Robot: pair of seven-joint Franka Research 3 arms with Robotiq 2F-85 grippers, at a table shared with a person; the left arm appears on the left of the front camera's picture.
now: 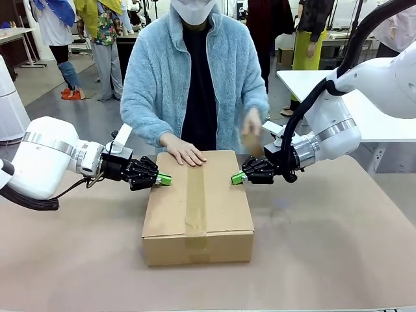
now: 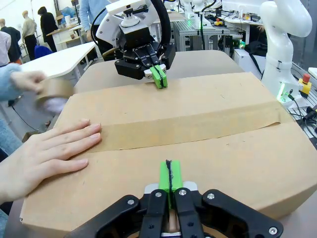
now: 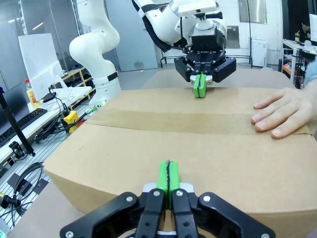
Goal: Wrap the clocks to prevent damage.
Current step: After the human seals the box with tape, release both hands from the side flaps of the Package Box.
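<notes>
Two grippers, left (image 1: 164, 179) and right (image 1: 238, 177), press closed, empty fingertips against opposite sides of the taped box (image 1: 198, 211) at mid-surface (image 1: 325, 253). One hand (image 1: 184, 153) lies flat on its lid; the other (image 1: 251, 123) holds a tape roll (image 2: 53, 90).

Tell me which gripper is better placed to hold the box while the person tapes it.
Neither clearly: left gripper and right gripper, both shut, press opposite edges of the box. The person's hand lies nearer the left.
</notes>
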